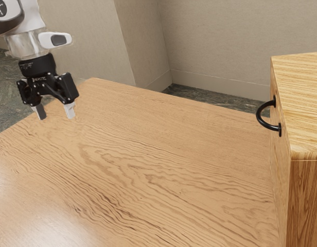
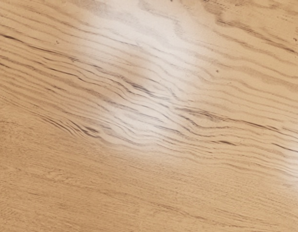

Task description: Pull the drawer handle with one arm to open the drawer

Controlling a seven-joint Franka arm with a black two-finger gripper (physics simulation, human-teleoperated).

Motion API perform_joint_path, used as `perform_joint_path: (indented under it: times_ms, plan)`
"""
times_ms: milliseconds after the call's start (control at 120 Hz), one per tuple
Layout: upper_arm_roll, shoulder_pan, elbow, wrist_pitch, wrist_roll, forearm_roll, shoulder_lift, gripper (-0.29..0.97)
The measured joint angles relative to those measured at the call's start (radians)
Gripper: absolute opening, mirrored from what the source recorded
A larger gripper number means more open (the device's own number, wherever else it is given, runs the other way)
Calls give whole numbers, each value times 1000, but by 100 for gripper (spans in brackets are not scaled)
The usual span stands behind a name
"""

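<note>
Black drawer handle [image 1: 258,117] lies well apart from the spread-fingered hand [image 1: 56,113]

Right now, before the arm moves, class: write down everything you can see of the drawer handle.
The drawer handle is a thin black bar bent into a D-shaped loop. Its two ends, one above the other, fix into the front face of the wooden cabinet at the exterior view's right; the loop bulges out above the table. Nothing touches it: the open gripper hangs far off at that view's left.
</note>
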Motion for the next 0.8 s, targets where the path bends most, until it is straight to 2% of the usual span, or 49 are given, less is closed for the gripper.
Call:
perform_joint_path:
  times_ms: [117,233,317,392,442,525,567,733,800]
  plan:
    - [-8,167,-2,158,-7,6,0,66]
    - [-13,218,37,244,-12,18,-29,66]
    - [-82,273,144,287,-17,27,-70,66]
    - [-161,310,166,369,-21,-19,-14,66]
    - [-181,279,169,426,-23,-67,48,66]
    - [-193,86,168,516,-27,-136,111,66]
    - [-195,31,166,551,-28,-158,121,65]
    - [-195,24,151,649,-33,-200,151,66]
    - [-196,1,89,732,-34,-252,179,66]
